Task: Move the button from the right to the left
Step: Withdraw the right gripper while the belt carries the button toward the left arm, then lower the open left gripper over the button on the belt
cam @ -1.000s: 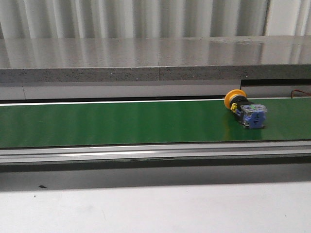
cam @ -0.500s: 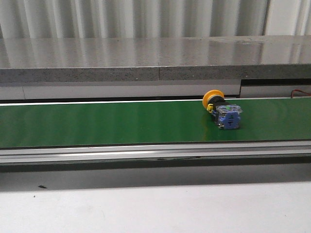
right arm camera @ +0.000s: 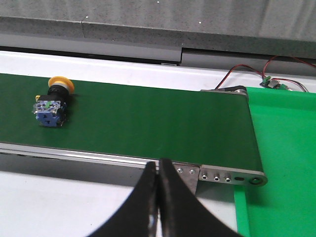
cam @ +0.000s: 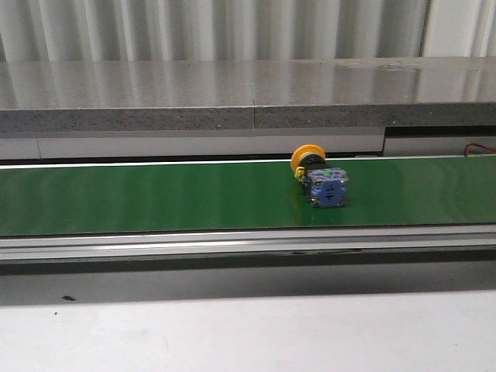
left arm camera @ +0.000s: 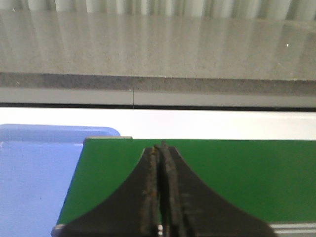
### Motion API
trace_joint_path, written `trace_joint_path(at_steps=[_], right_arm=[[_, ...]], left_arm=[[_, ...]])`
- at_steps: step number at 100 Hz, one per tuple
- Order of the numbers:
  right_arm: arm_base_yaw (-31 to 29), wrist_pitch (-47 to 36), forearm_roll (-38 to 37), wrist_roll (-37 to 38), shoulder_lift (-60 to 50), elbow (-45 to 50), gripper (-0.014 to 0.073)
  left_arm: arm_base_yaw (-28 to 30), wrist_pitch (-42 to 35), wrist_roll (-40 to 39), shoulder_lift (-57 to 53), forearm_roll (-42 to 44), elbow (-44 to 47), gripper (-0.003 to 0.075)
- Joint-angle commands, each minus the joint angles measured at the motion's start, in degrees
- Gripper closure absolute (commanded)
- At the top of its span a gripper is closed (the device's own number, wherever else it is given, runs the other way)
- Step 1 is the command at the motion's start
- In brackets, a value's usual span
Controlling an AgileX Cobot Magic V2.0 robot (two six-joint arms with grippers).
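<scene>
the button [cam: 318, 177] lies on its side on the green conveyor belt [cam: 155, 198], right of the belt's middle in the front view and nearer the belt's far edge than its near edge. its round yellow head points toward the far side, the black collar sits behind the head, and the clear-blue contact block faces the camera. in the right wrist view the same button [right arm camera: 52, 102] rests on the belt [right arm camera: 148, 123] well apart from the belt's end roller, with a green dot showing on the top of the block.

the right gripper [right arm camera: 158, 170] has its two dark fingers pressed together with nothing between them; it hangs over the near metal rail [right arm camera: 98, 157] of the conveyor, well apart from the button. beside the belt's end lies a bright green tray surface [right arm camera: 281, 163], and red and black wires [right arm camera: 247, 74] run to a small circuit board at the far side.

the left gripper [left arm camera: 159, 153] is likewise closed, fingers together and empty, above the other end of the belt [left arm camera: 222, 173]. just beside that end sits a pale blue tray [left arm camera: 34, 173]. a grey speckled ledge [cam: 232, 93] runs along behind the conveyor, and the white desk [cam: 232, 333] lies in front of it.
</scene>
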Motion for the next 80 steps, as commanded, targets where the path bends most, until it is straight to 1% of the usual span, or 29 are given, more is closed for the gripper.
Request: trace_joint_path(at_steps=[1, 7, 9, 11, 12, 16, 18, 19, 20, 21, 24, 26, 29, 32, 36, 40, 48, 60, 69, 80], right_arm=[[0.1, -4.8, -0.7, -0.7, 0.5, -1.3, 0.0662], [0.1, -4.8, -0.7, -0.7, 0.5, -1.3, 0.0662], [0.1, -4.8, -0.7, -0.7, 0.5, -1.3, 0.0662], [0.1, -4.8, -0.7, -0.7, 0.5, -1.3, 0.0662], [0.1, -4.8, -0.7, -0.7, 0.5, -1.3, 0.0662], [0.1, -4.8, -0.7, -0.7, 0.5, -1.3, 0.0662], [0.1, -4.8, -0.7, -0.7, 0.5, -1.3, 0.0662], [0.1, -4.8, -0.7, -0.7, 0.5, -1.3, 0.0662], [0.1, -4.8, -0.7, -0.7, 0.5, -1.3, 0.0662], [0.1, -4.8, -0.7, -0.7, 0.5, -1.3, 0.0662], [0.1, -4.8, -0.7, -0.7, 0.5, -1.3, 0.0662], [0.1, -4.8, -0.7, -0.7, 0.5, -1.3, 0.0662], [0.1, -4.8, -0.7, -0.7, 0.5, -1.3, 0.0662], [0.1, -4.8, -0.7, -0.7, 0.5, -1.3, 0.0662], [0.1, -4.8, -0.7, -0.7, 0.5, -1.3, 0.0662], [0.1, -4.8, -0.7, -0.7, 0.5, -1.3, 0.0662], [0.1, -4.8, -0.7, -0.7, 0.5, -1.3, 0.0662], [0.1, -4.8, -0.7, -0.7, 0.5, -1.3, 0.0662], [0.1, -4.8, -0.7, -0.7, 0.5, -1.3, 0.0662], [0.1, -4.8, -0.7, -0.7, 0.5, -1.3, 0.0662]], left_arm=[[0.1, 1.7, 0.3, 5.5, -0.8, -5.6, 0.0737], [0.1, 5.4, 1.3, 8.9, -0.8, -8.2, 0.0705], [0.1, 6.2, 1.3, 10.1, -0.8, -9.0, 0.0680], [0.1, 6.9, 1.3, 11.7, -0.8, -9.6, 0.0637], [0.1, 7.0, 1.3, 12.1, -0.8, -9.8, 0.0637], [0.1, 7.8, 1.3, 13.9, -0.8, -10.9, 0.0554], [0.1, 8.1, 1.3, 15.2, -0.8, -11.4, 0.0489], [0.1, 8.1, 1.3, 15.5, -0.8, -11.5, 0.0489], [0.1, 8.1, 1.3, 16.1, -0.9, -11.8, 0.0435], [0.1, 8.1, 1.3, 16.1, -0.9, -11.9, 0.0435], [0.1, 8.1, 1.3, 17.6, -0.9, -12.4, 0.0346], [0.1, 7.9, 1.3, 18.4, -1.0, -12.7, 0.0312], [0.1, 7.5, 1.3, 19.3, -1.0, -13.1, 0.0237], [0.1, 6.7, 1.3, 20.4, -1.0, -13.4, 0.0184], [0.1, 5.7, 1.3, 21.3, -1.0, -13.6, 0.0155], [0.1, 5.1, 1.2, 22.3, -1.0, -13.6, 0.0146], [0.1, 4.9, 1.2, 23.6, -1.6, -13.6, 0.0155], [0.1, 4.8, 1.2, 25.4, -5.0, -14.8, 0.0157], [0.1, 7.4, 1.2, 27.8, -8.1, -17.6, 0.0157], [-0.3, 13.2, 1.2, 32.7, -11.9, -22.3, 0.0157]])
